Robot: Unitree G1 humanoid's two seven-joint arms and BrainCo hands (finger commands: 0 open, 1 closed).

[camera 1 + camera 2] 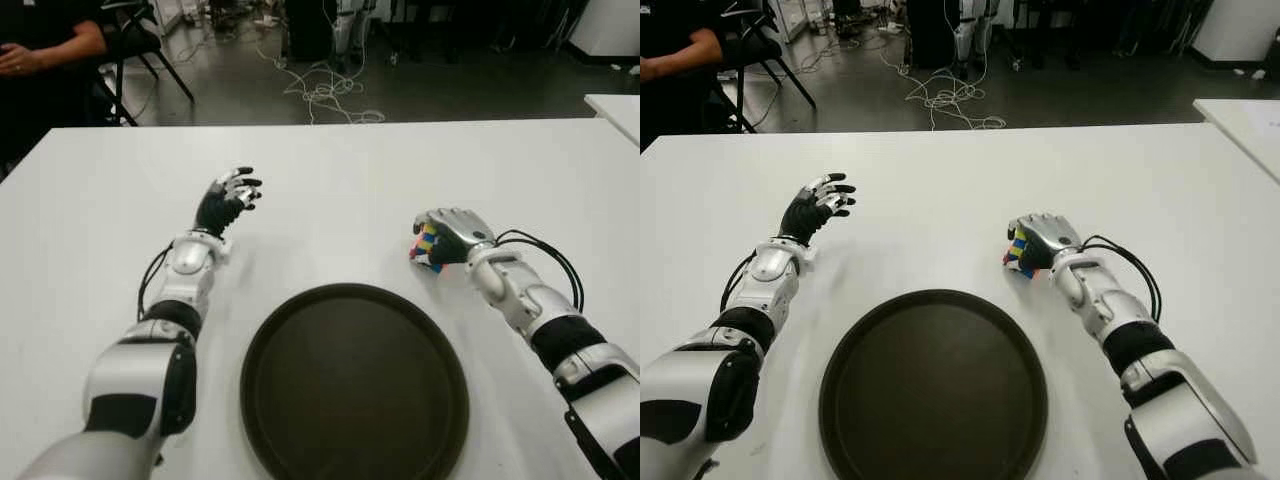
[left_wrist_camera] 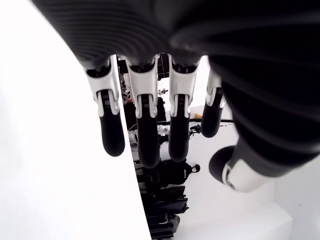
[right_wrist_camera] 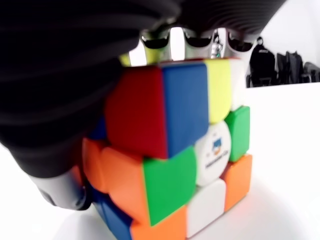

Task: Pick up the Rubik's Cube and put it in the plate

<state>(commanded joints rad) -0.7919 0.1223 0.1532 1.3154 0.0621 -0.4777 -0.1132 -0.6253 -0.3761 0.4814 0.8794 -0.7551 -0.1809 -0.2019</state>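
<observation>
Right hand (image 1: 452,236) wrapped around cube (image 1: 427,247), mid-right of frame; grasp step; next, lift toward plate (image 1: 300,330); left hand (image 1: 226,203) spread, empty, upper left.

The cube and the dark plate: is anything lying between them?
No. In the left eye view, only bare white table separates the cube, held in the right hand, from the plate.

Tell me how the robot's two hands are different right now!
The right hand is curled over the Rubik's Cube, gripping it; the left hand holds nothing, its fingers spread loosely. The right hand sits close to the dark plate, just beyond its right rim; the left hand is farther off, beyond the plate's left side. Both are black and silver, over the white table.
</observation>
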